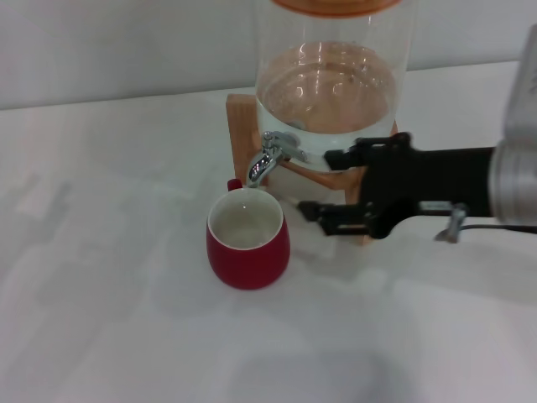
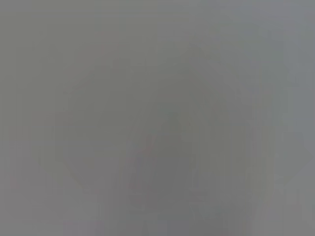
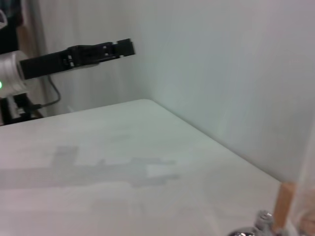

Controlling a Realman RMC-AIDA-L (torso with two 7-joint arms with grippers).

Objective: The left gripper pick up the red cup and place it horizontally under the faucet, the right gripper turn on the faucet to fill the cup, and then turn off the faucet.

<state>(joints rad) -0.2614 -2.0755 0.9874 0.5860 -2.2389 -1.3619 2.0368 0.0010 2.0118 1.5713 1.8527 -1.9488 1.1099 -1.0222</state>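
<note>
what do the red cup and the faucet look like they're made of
The red cup: probably glazed ceramic, with a glossy dark-red outside and a smooth white inside. The faucet: likely chrome-plated metal, being silvery with bright mirror-like highlights.

white table (image 1: 101, 277), red cup (image 1: 248, 250), wooden stand (image 1: 239, 134)

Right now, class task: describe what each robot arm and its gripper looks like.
The right gripper is a black two-fingered claw on a long black forearm with a small white label, joined to a silver-white tube; a thin cable loops beneath. The left gripper, seen from the right wrist view, is a slim black claw on a white-silver tube with a green light and a dark trailing cable.
</note>
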